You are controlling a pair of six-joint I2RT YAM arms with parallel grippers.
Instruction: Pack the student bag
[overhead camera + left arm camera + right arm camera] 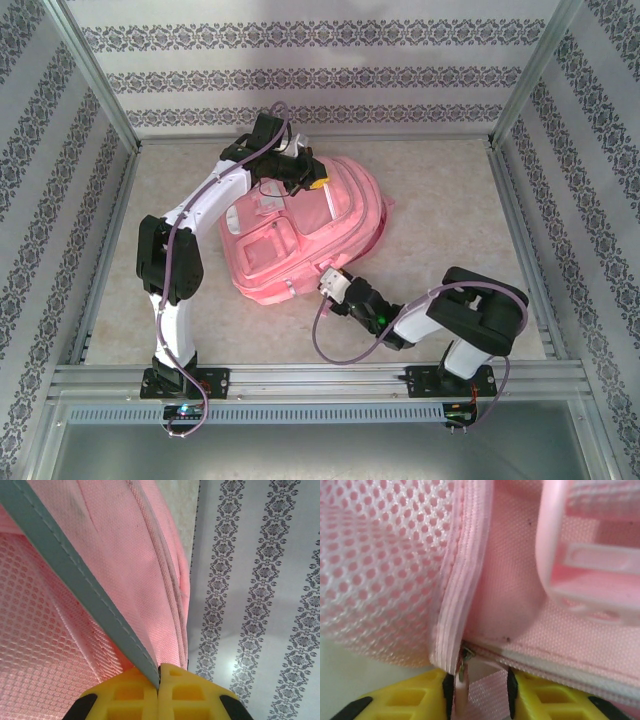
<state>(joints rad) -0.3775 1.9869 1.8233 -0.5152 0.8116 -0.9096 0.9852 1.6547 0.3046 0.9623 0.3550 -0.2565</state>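
The bag (300,235) has its far end hidden under the left gripper (315,185). At the bag's near edge, a strap (482,694) lies between the right gripper (477,687) fingers, cut off below — gripped or not, unclear. Buckle (592,565) blurred.

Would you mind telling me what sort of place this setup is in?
Probably a lab robot cell: aluminium frame posts, patterned wallpaper panels as walls, and a beige tabletop holding the student bag.

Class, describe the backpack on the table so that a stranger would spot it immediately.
Look at the beige table walled by patterned panels. Near its middle lies the student bag. Unlike the black-and-white arms reaching it, it is pink fabric with white-trimmed front pockets.
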